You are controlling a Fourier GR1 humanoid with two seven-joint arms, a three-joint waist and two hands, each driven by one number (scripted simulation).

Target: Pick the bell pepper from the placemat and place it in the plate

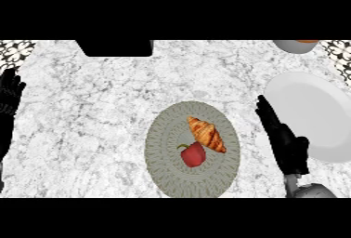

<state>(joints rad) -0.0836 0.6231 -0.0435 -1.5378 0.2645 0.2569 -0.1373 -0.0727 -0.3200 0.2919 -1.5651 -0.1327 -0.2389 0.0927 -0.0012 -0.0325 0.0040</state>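
Red bell pepper (193,155) (green stem), lying on round placemat (165,153)

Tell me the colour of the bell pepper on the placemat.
Red, with a small green stem; the bell pepper shows best in the head view.

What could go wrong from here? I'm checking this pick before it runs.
1. The croissant lies right beside the red bell pepper on the placemat; closing fingers may catch or shove it.
2. The right robot hand is open between placemat and white plate; swinging back, it could clip the plate's rim.
3. The rounded pepper might roll when touched.
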